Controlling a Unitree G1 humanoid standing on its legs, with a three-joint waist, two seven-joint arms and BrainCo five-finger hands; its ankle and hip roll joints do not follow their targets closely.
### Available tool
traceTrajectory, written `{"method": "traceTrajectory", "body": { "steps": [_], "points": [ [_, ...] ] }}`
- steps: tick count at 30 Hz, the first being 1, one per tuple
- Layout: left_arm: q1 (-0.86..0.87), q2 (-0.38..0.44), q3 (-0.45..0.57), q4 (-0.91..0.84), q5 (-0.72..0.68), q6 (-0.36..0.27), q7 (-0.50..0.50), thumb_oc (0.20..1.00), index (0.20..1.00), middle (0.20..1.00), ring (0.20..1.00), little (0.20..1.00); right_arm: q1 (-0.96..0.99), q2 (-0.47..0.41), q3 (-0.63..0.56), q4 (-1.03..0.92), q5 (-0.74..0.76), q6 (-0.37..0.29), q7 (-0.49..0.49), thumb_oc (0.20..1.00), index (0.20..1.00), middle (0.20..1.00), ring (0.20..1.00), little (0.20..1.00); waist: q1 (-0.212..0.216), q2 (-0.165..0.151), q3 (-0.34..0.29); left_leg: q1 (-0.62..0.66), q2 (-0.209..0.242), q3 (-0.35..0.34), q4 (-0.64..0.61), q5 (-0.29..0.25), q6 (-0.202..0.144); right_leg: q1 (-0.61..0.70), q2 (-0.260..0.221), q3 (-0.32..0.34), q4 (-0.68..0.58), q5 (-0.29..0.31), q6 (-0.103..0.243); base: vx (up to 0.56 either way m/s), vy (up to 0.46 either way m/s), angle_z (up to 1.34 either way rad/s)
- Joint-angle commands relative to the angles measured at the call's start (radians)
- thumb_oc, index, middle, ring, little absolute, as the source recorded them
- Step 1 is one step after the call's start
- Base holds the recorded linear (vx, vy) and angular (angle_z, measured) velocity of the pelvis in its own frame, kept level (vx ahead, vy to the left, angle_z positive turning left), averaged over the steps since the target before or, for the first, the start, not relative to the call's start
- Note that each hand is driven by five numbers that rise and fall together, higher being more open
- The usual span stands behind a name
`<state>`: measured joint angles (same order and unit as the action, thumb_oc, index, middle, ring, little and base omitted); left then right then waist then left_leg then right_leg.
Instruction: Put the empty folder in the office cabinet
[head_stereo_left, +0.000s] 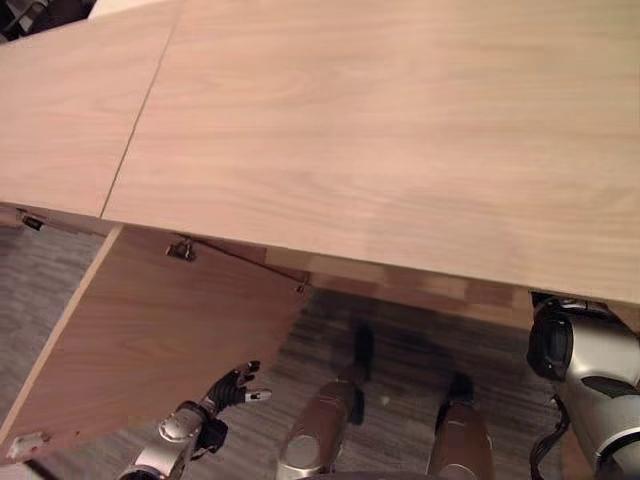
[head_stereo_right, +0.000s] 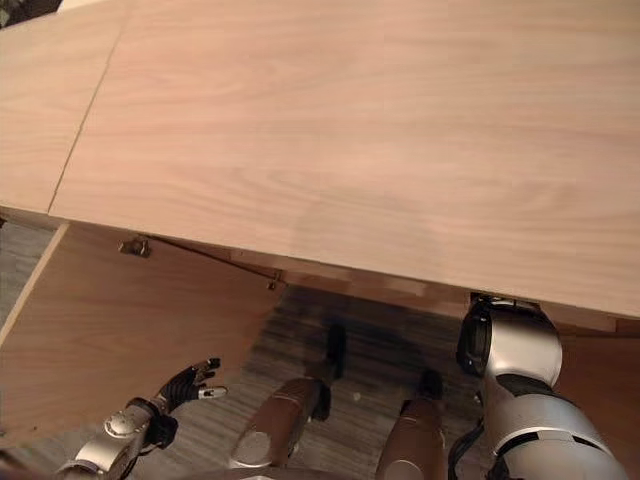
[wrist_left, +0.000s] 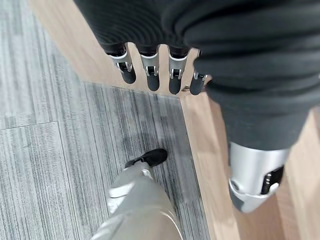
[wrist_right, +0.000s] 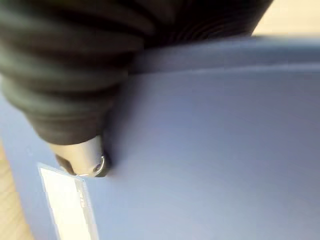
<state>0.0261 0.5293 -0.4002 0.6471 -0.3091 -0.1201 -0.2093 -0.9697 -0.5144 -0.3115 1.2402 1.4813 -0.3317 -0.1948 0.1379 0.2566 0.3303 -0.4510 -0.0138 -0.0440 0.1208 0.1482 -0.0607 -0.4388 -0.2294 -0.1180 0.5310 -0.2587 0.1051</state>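
Left eye view: the wooden cabinet top (head_stereo_left: 380, 130) spans from 9 to 3 o'clock. Below it at 8 o'clock the cabinet door (head_stereo_left: 150, 330) stands swung open. The left hand (head_stereo_left: 236, 387) hangs at 7 o'clock just off the door's free edge, fingers loosely spread, holding nothing. The right arm goes in under the top at 4 o'clock.

Right eye view: the same layout; the right arm disappears under the top's front edge at 5 o'clock.

Left wrist view: the left hand's fingers (wrist_left: 152, 72) hang straight and relaxed over the grey floor (wrist_left: 50, 165), beside the door's wood.

Right wrist view: the blue folder (wrist_right: 215, 160) lies flat against the right hand (wrist_right: 82, 157); one digit presses its cover near a white label (wrist_right: 67, 202). Whether the hand is curled round it I cannot tell.

Risk, as I judge it: the folder is placed blind under the top, so it could catch a shelf edge or slip from a weak hold and drop.
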Motion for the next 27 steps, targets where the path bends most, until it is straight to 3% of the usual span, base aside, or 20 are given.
{"method": "traceTrajectory", "body": {
  "steps": [1, 7, 9, 10, 11, 12, 20, 27],
  "points": [
    [-0.025, 0.037, -0.004, 0.004, -0.038, -0.025, 0.019, 1.0, 1.0, 1.0, 1.0, 1.0, -0.098, -0.069, 0.031, -0.011, -0.007, -0.008, 0.02, 0.2, 0.2, 0.2, 0.2, 0.2, 0.033, -0.025, -0.013, 0.004, 0.085, -0.051, 0.266, -0.286, -0.068, -0.013, -0.055, 0.002, -0.016, 0.02, 0.065, -0.01, -0.005, 0.11],
    [-0.041, 0.067, -0.009, -0.001, -0.04, -0.027, 0.037, 1.0, 1.0, 1.0, 1.0, 1.0, -0.118, -0.083, 0.033, 0.004, 0.006, -0.018, 0.006, 0.2, 0.2, 0.2, 0.2, 0.2, 0.029, -0.03, 0.008, -0.109, 0.087, -0.076, 0.413, -0.348, -0.059, -0.125, -0.057, 0.029, 0.14, -0.056, 0.04, 0.0, -0.02, 0.07],
    [-0.052, 0.077, -0.006, -0.007, -0.054, -0.028, 0.046, 1.0, 1.0, 1.0, 1.0, 1.0, -0.124, -0.085, 0.038, 0.003, 0.014, -0.025, 0.005, 0.2, 0.2, 0.2, 0.2, 0.2, 0.027, -0.036, 0.011, -0.133, 0.087, -0.091, 0.469, -0.398, -0.055, -0.148, -0.051, 0.048, 0.203, -0.111, 0.033, 0.05, -0.045, -0.01],
    [-0.054, 0.082, -0.004, -0.01, -0.057, -0.029, 0.05, 1.0, 1.0, 1.0, 1.0, 1.0, -0.127, -0.086, 0.039, 0.002, 0.017, -0.029, 0.004, 0.2, 0.2, 0.2, 0.2, 0.2, 0.028, -0.036, 0.021, -0.154, 0.087, -0.093, 0.483, -0.382, -0.051, -0.169, -0.053, 0.043, 0.214, -0.098, 0.026, 0.09, -0.046, 0.07],
    [-0.062, 0.091, -0.003, -0.015, -0.062, -0.032, 0.057, 1.0, 1.0, 1.0, 1.0, 1.0, -0.135, -0.087, 0.046, 0.004, 0.02, -0.033, 0.001, 0.2, 0.2, 0.2, 0.2, 0.2, 0.023, -0.04, 0.024, -0.168, 0.084, -0.106, 0.522, -0.426, -0.045, -0.192, -0.043, 0.059, 0.268, -0.144, 0.024, 0.0, -0.042, 0.07],
    [-0.065, 0.096, -0.004, -0.021, -0.065, -0.033, 0.058, 1.0, 1.0, 1.0, 1.0, 1.0, -0.137, -0.086, 0.049, 0.004, 0.023, -0.034, 0.0, 0.2, 0.2, 0.2, 0.2, 0.2, 0.023, -0.043, 0.027, -0.18, 0.082, -0.109, 0.543, -0.434, -0.042, -0.203, -0.04, 0.061, 0.285, -0.155, 0.018, 0.09, -0.041, 0.06],
    [-0.084, 0.111, 0.005, -0.026, -0.074, -0.034, 0.082, 1.0, 1.0, 1.0, 1.0, 1.0, -0.161, -0.084, 0.064, 0.015, 0.043, -0.043, -0.005, 0.2, 0.2, 0.2, 0.2, 0.2, 0.019, -0.059, 0.051, -0.259, 0.077, -0.129, 0.664, -0.49, -0.027, -0.288, -0.009, 0.066, 0.4, -0.221, -0.011, -0.02, -0.025, -0.03],
    [-0.092, 0.111, 0.001, -0.01, -0.056, -0.036, 0.101, 1.0, 1.0, 1.0, 1.0, 1.0, -0.167, -0.057, 0.069, 0.013, 0.04, -0.048, -0.011, 0.2, 0.2, 0.2, 0.2, 0.2, 0.014, -0.068, 0.061, -0.285, 0.073, -0.138, 0.714, -0.516, -0.022, -0.315, 0.006, 0.066, 0.443, -0.242, -0.024, 0.0, 0.0, 0.0]
  ]
}}
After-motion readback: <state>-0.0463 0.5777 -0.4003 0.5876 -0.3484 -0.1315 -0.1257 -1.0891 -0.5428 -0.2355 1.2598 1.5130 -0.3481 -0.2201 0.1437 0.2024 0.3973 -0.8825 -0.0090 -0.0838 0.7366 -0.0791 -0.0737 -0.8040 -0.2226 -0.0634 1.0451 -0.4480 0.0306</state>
